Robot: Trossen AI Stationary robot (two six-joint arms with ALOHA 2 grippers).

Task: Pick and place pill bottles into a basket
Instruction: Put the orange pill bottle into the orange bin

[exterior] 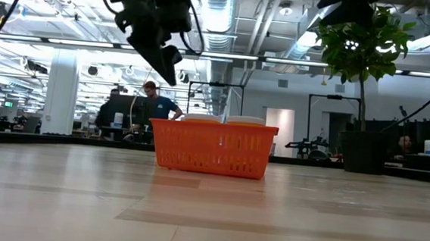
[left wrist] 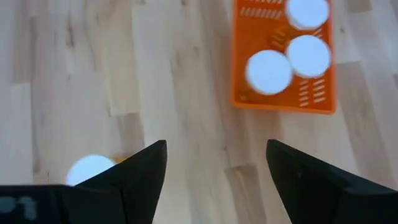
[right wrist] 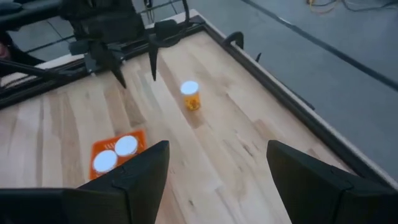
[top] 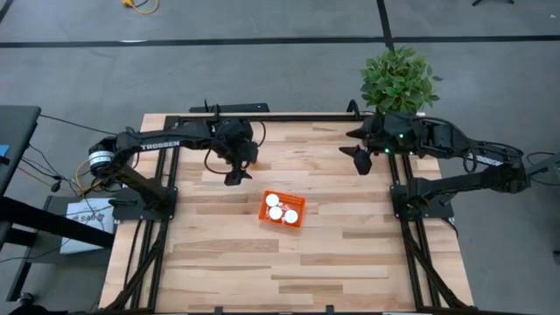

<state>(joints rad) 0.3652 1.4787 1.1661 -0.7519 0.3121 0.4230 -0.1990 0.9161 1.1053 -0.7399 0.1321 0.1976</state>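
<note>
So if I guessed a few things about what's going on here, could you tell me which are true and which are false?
1. Three white-capped pill bottles already stand in the basket. True.
2. The last pill bottle lies on its side. False: it stands upright on the table, outside the basket.
3. The left end effector grips a bottle. False: its fingers are open and empty, above the table near the lone bottle.
4. The right end effector is open and empty, off toward the table's far right corner. True.
5. A potted plant stands on the table near its far edge. True.
</note>
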